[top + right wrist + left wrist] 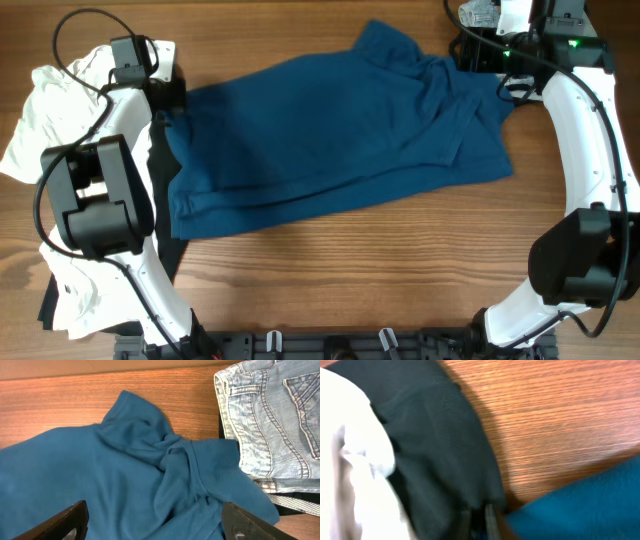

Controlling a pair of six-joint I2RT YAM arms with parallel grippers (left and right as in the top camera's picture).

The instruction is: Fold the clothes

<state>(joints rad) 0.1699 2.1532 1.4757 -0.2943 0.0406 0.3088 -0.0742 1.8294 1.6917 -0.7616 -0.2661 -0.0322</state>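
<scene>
A blue shirt (330, 130) lies spread across the middle of the wooden table, bunched at its far right end (165, 460). My left gripper (167, 100) is at the shirt's left edge. In the blurred left wrist view its fingers (478, 520) are pressed close together where the blue shirt (580, 505) meets a black garment (435, 445), and they seem to pinch the blue edge. My right gripper (488, 62) is wide open (160, 525) and empty, high above the bunched right end of the shirt.
White clothes (50, 120) are piled at the left, and also show in the left wrist view (350, 460). The black garment (165, 240) lies under the left arm. Folded light-blue jeans (272, 420) sit at the far right corner (478, 12).
</scene>
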